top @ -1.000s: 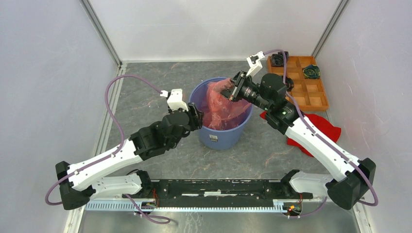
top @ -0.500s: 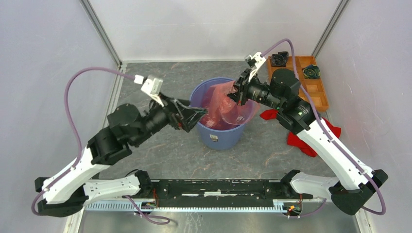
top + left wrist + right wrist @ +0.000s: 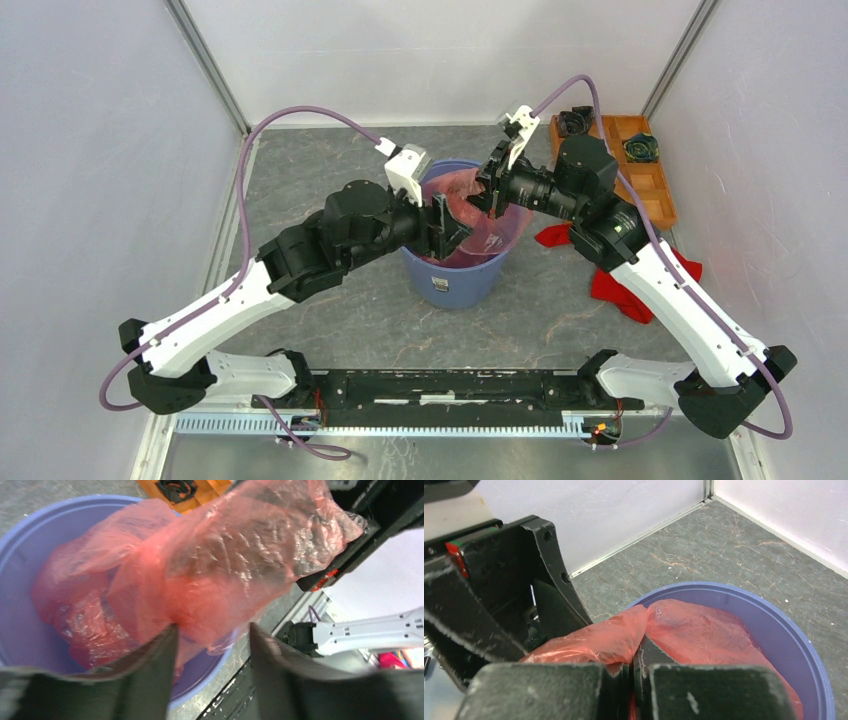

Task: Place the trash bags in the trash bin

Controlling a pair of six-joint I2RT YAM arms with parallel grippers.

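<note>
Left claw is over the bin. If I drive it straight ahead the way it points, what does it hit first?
Most likely the trash bag, hanging just beyond the left claw. The right claw pinching it lies behind, though depth is unclear.

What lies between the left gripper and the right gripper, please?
The pink trash bag, over the blue bin's mouth; the top external view shows it.

Bright, even light, faint shadows — left tool [image 3: 212,632] blurred up close.

Overhead plus wrist close-ups (bin [image 3: 482,272] shared)
</note>
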